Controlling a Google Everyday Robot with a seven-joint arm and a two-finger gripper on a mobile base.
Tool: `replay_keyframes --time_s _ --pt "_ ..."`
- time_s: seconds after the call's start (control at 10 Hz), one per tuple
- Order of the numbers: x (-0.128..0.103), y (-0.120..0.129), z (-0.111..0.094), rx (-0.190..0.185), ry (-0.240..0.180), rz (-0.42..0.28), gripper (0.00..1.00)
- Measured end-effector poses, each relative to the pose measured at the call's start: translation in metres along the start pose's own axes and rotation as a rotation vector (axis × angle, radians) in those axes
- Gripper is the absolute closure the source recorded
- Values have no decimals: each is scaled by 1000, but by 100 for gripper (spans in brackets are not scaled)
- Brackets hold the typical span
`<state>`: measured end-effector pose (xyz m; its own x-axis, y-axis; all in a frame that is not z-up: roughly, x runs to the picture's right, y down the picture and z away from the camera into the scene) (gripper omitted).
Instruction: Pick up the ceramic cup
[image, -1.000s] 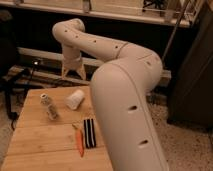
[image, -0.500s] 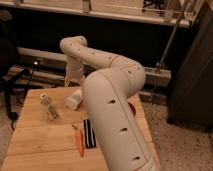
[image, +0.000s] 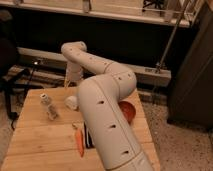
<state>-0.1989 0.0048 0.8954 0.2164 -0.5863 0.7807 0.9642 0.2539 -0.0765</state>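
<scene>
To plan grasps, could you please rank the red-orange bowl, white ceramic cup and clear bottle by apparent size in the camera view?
1. Red-orange bowl, partly hidden.
2. Clear bottle.
3. White ceramic cup.
Gripper hangs beyond the cup.

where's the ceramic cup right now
In the camera view the ceramic cup sits on the wooden table, between the clear bottle and the red-orange bowl; the tool hangs just above it.
</scene>
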Motion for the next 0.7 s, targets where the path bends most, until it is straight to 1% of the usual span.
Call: replay_keyframes --time_s 0.3,0.5,0.7 --pt "3 10 30 -44 -14 54 33" --pt "2 10 44 -74 -11 72 33" --pt "2 12 51 -79 -13 85 33"
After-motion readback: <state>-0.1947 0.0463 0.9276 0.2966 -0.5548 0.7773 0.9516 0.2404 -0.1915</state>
